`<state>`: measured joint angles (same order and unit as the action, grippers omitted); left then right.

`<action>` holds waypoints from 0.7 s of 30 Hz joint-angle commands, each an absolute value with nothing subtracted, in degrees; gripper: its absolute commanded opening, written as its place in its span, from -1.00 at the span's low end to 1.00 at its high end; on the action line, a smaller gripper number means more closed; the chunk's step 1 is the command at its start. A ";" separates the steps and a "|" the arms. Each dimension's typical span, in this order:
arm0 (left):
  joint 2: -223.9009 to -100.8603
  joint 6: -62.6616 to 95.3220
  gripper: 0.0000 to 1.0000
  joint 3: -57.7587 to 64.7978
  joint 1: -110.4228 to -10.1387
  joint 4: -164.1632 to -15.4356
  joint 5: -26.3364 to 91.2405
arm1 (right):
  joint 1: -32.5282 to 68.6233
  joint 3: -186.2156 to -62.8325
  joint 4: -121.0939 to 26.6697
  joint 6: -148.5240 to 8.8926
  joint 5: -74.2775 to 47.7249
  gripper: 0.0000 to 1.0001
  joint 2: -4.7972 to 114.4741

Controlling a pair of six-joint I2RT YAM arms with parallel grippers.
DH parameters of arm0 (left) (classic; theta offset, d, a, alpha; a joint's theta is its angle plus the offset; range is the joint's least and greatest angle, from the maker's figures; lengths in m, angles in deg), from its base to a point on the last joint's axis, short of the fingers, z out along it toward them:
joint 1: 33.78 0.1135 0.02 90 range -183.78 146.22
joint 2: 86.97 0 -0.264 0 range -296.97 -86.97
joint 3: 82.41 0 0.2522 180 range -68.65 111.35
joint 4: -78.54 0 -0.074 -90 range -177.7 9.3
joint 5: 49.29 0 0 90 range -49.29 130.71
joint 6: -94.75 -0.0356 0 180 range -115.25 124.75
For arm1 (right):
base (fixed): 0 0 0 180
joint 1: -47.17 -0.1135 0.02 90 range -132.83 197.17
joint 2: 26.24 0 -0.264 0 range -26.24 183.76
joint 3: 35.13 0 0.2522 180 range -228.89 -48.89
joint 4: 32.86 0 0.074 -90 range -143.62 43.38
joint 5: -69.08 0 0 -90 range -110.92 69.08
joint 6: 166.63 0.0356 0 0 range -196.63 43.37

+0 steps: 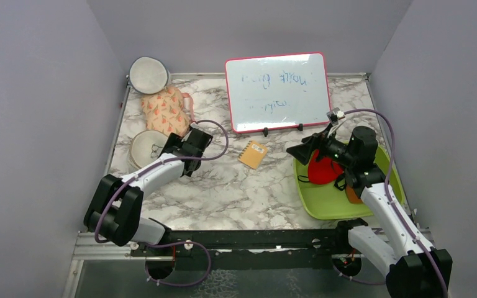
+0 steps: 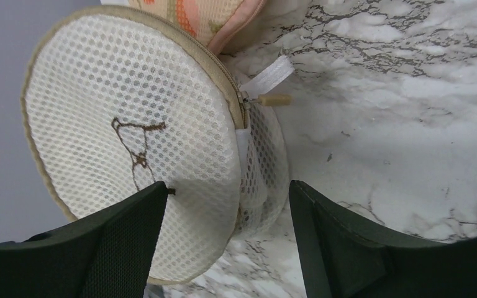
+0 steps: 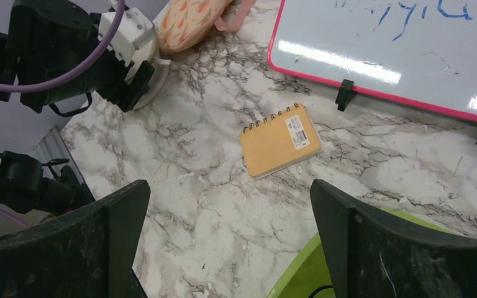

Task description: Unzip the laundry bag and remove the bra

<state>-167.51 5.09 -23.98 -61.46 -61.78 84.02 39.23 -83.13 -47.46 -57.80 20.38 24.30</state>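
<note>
Cream mesh laundry bag (image 2: 130,143) looks still zipped on the counter (image 2: 410,124), bra not yet out; left tool (image 2: 227,186) spreads astride its rim, right tool (image 3: 228,184) spread, well apart.

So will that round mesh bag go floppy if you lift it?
Probably floppy: the laundry bag is thin mesh, its side wall crumpled. It looks light, so a push would likely slide it across the smooth table.
</note>
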 commanded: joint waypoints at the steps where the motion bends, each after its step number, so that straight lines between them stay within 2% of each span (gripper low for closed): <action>1: -164.47 -6.90 0.19 -25.34 -60.35 -71.81 83.73 | 38.74 -83.23 -46.59 -58.92 18.42 1.00 23.27; 3: -164.65 -7.07 0.14 -25.16 -59.94 -71.52 83.93 | 38.74 -83.25 -46.69 -58.96 17.99 1.00 22.90; 7: -165.27 -8.37 -0.10 -24.66 -59.13 -71.80 82.36 | 38.70 -83.33 -46.75 -59.05 17.76 1.00 22.54; 16: -167.91 -7.51 -0.15 -24.29 -59.01 -71.41 83.34 | 38.38 -83.32 -46.97 -59.09 17.31 1.00 22.42; 21: -167.25 -5.36 -0.53 -24.74 -59.01 -71.56 81.67 | 38.32 -83.32 -46.99 -59.13 17.32 1.00 23.15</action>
